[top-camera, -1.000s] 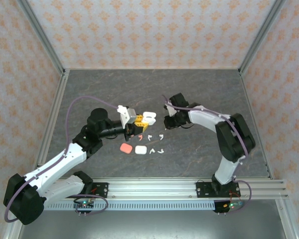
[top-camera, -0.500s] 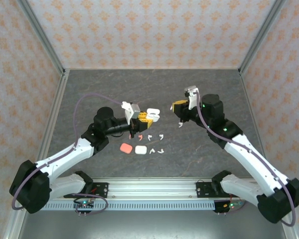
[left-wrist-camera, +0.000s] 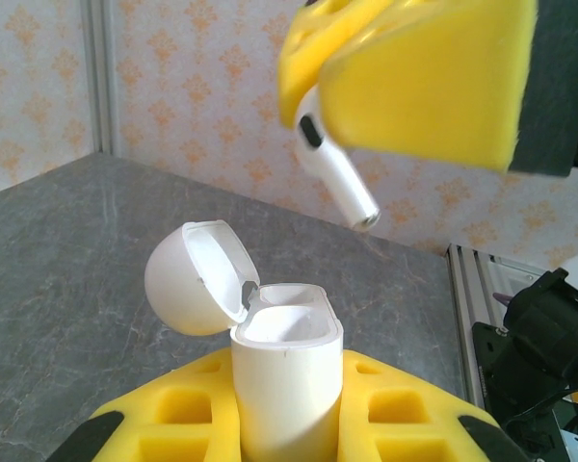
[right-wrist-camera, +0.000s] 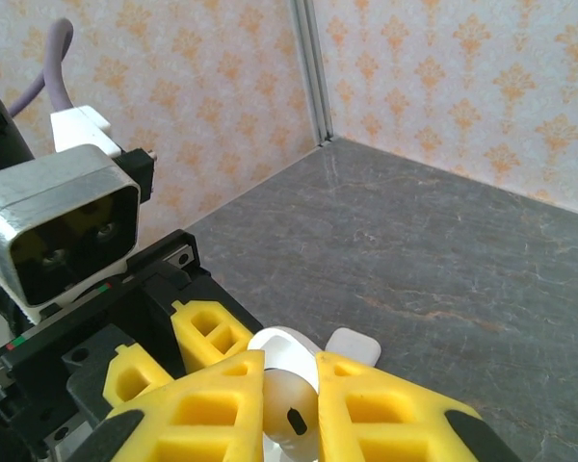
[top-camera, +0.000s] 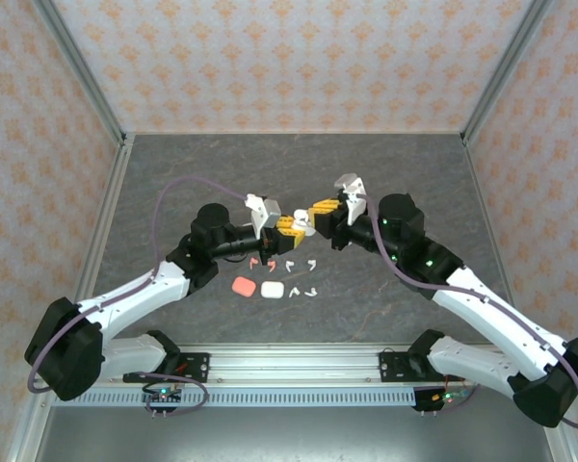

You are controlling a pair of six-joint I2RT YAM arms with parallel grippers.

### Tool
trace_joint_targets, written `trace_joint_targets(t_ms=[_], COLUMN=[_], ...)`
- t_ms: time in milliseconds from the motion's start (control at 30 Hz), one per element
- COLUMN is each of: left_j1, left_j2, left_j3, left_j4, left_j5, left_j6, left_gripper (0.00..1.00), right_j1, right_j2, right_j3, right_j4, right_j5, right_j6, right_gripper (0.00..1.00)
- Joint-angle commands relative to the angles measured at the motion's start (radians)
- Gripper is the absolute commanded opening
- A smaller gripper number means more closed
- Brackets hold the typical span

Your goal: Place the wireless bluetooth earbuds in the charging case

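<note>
My left gripper (top-camera: 286, 225) is shut on a white charging case (left-wrist-camera: 287, 385), held upright with its lid (left-wrist-camera: 195, 279) flipped open to the left. My right gripper (top-camera: 320, 208) is shut on a white earbud (left-wrist-camera: 335, 168), which hangs just above and to the right of the case's empty wells, stem pointing down. In the right wrist view the earbud (right-wrist-camera: 291, 414) sits between the yellow fingers (right-wrist-camera: 385, 409), with the open case (right-wrist-camera: 287, 348) right below. Loose wireless bluetooth earbuds lie on the table: two coral (top-camera: 263, 263) and several white (top-camera: 301, 277).
A shut coral case (top-camera: 241, 286) and a shut white case (top-camera: 273, 289) lie on the grey table (top-camera: 395, 173) in front of the loose earbuds. Both arms meet over the table's middle. Patterned walls and metal rails enclose the area.
My right arm swung in from the right and brought its earbud to just above the open case. My left gripper shifted slightly right with the case.
</note>
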Motion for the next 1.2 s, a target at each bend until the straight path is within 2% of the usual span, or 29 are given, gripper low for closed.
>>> trace_joint_targets(t_ms=[0,500,867,1000,1167], left_j1=[-0.01,-0.013,-0.012,-0.013,-0.012], left_j2=[0.005,-0.008,-0.022,-0.031,-0.039], left_j3=[0.036,0.036,0.028,0.024,0.017], left_j4=[0.054,0.036,0.031,0.028,0.027], left_j5=[0.007,0.002,-0.016,-0.019,-0.023], left_j6=[-0.007,0.007,0.014,0.019,0.027], left_gripper=[0.0,0.0,0.0,0.0,0.0], right_j1=[0.015,0.022,0.025,0.025,0.026], right_j2=[0.018,0.059,0.079,0.081,0.079], right_j3=[0.017,0.015,0.026,0.038,0.068], right_j4=[0.039,0.037,0.014,-0.022,-0.053], right_j5=[0.025,0.013,-0.066,-0.108,-0.136], right_j6=[-0.031,-0.021,0.009,0.031,0.068], right_gripper=[0.16,0.16,0.16,0.19,0.29])
